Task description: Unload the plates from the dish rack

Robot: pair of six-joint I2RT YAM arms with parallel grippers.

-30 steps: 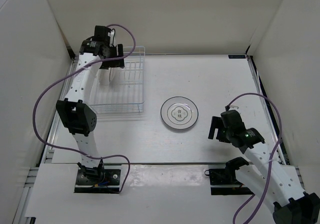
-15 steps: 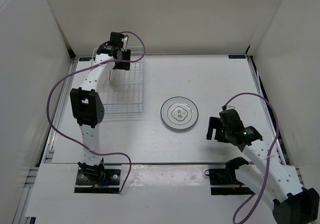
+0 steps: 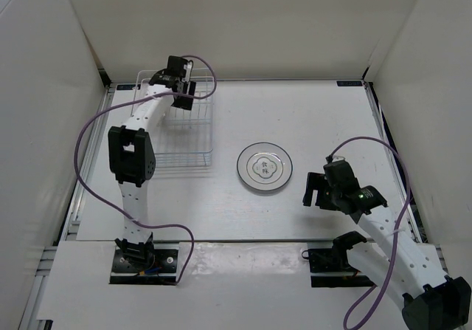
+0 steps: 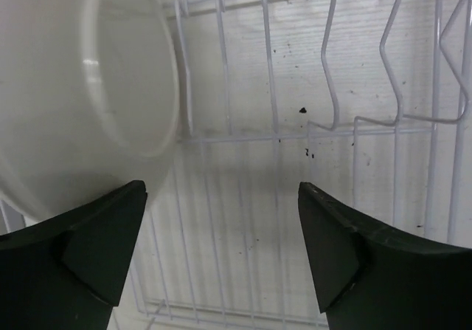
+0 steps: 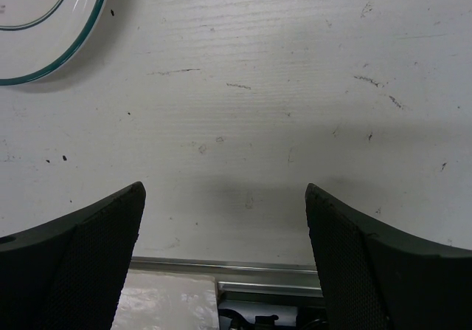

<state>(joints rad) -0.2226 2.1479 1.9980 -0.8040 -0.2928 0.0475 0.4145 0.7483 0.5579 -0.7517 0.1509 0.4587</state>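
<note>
Rack, rectangular, white wire with upright divider prongs (image 3: 184,142): stands on the white desk (image 3: 332,123) at its far left corner, long side running toward the arms. Contents: one round white plate (image 4: 81,86), seen only in the left wrist view, standing on edge against the wire at the left of that view, its smooth face with a raised ring turned toward the camera. From above, the left arm covers the far end, so the plate cannot be made out there; the nearer wire bays show only the desk through them.

Plate, round, shallow, white with dark ring rim, scalloped inner outline and small central mark (image 3: 264,169): lies flat on the desk, outside the rack, just right of its near corner and apart from it. Its teal-ringed edge shows at the top left corner of the right wrist view.

Left claw (image 4: 221,249): hangs over the far end of the rack, fingers spread wide with only wire and desk between them; the standing plate lies just beyond the left finger, not gripped.

Right claw (image 5: 225,256): low over bare desk near the front right, well right of the flat plate, fingers spread fully, holding nothing.
</note>
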